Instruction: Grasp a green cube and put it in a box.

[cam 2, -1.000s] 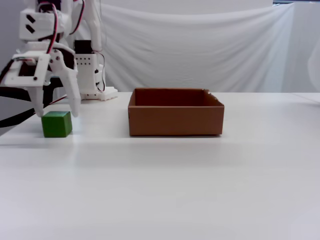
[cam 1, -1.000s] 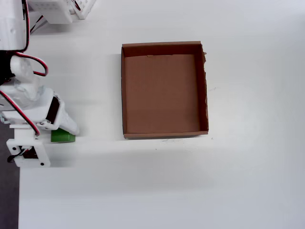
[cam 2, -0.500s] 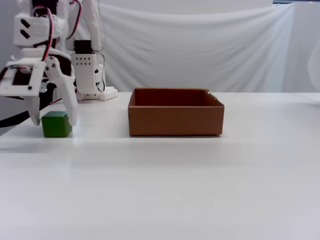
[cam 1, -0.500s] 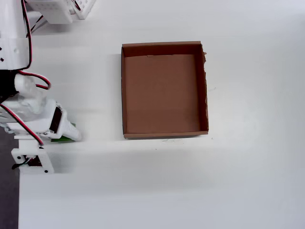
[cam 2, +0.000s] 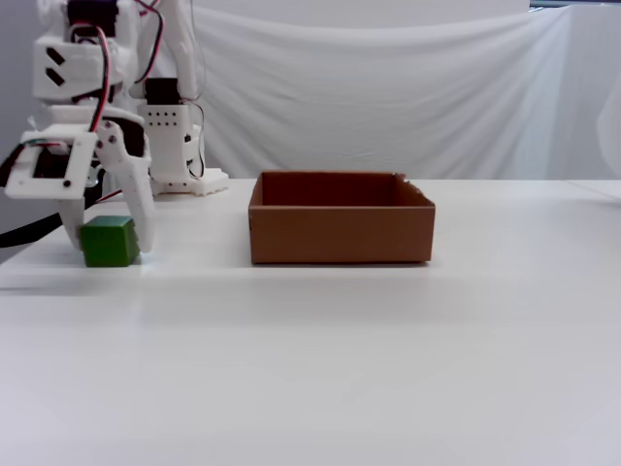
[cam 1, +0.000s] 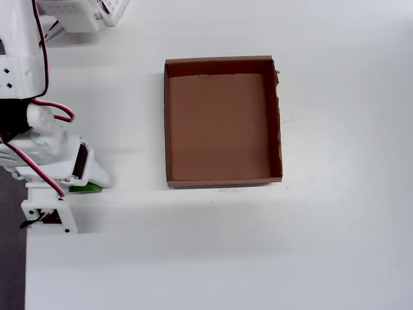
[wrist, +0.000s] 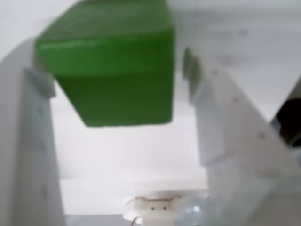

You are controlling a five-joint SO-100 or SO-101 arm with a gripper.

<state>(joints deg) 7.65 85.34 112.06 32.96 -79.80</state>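
At the far left of the fixed view, the gripper (cam 2: 105, 241) has come down around the green cube (cam 2: 109, 241). A second ago its fingertips hung slightly higher beside the cube; now one finger stands on each side of the cube with the tips close to the tabletop (cam 2: 320, 359). By my judgement the descent is finished and the squeeze is the step in hand.

In the overhead view the arm has slid toward 6 o'clock and now covers nearly all of the cube (cam 1: 85, 188), leaving a thin green sliver at the 6 o'clock edge of the finger.

The wrist view shows the fit best: the cube (wrist: 110, 66) sits between the two fingers toward 12 o'clock, rotated a little against them. The left finger appears to touch the cube's corner, while a narrow gap shows at the right pad, so the gripper (wrist: 115, 80) is apart, bracketing the cube but not yet clamped. The cube rests on the tabletop, not lifted.

Moving right in the fixed view, the box (cam 2: 340, 233) stands well apart from the cube, at about 3 o'clock from it. From above, the box (cam 1: 222, 183) is empty, with its ragged wall on the side away from the arm. Once the fingers shut, the carry would run toward 3 o'clock, and the cube would have to clear the near wall.
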